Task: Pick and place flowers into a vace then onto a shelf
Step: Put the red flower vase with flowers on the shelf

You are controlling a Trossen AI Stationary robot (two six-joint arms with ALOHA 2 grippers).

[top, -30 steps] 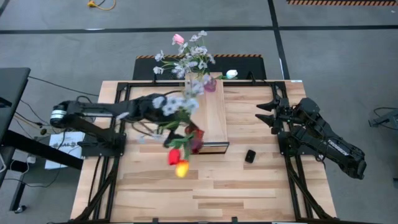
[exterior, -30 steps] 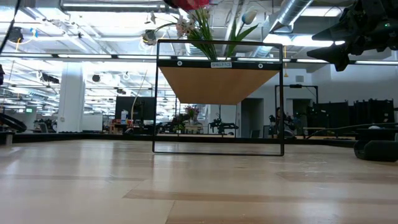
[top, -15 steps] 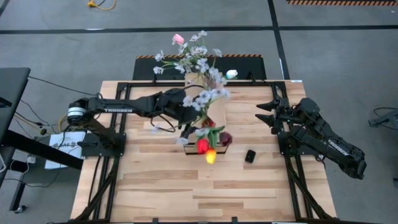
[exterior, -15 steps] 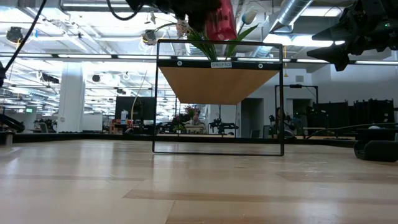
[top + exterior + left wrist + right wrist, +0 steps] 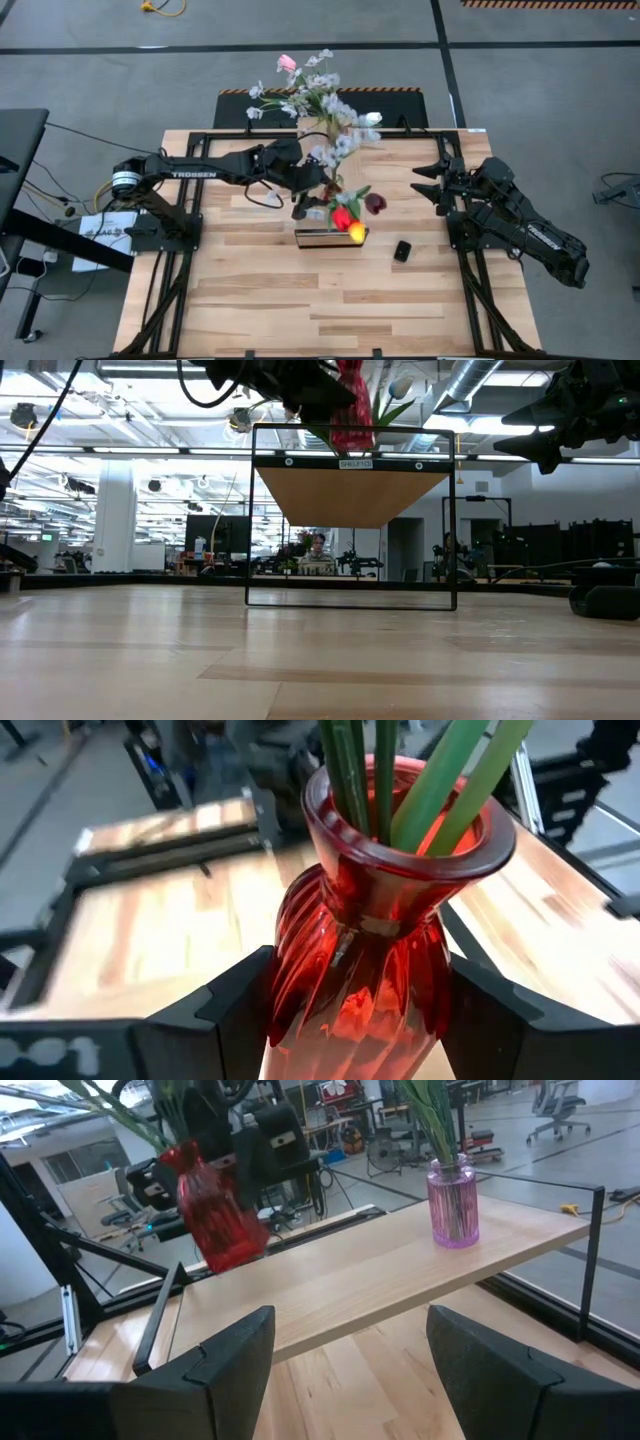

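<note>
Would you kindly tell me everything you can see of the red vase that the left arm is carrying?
The red vase is translucent red glass with swirled ribs, a bulbous body, narrow neck and flared round rim. Several green stems stand in its mouth. The left gripper is shut on its body, a dark finger on each side. In the right wrist view the vase hangs tilted above the light-wood shelf, apparently not touching it, away from the purple vase standing there.

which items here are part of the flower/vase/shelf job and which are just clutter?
Job:
- red vase with flowers, held tilted by left gripper over the shelf's near end
- shelf
- pink vase with flowers, standing on shelf's far end

Lying about:
- small black object on the table
- right gripper, idle at the table's right side
</note>
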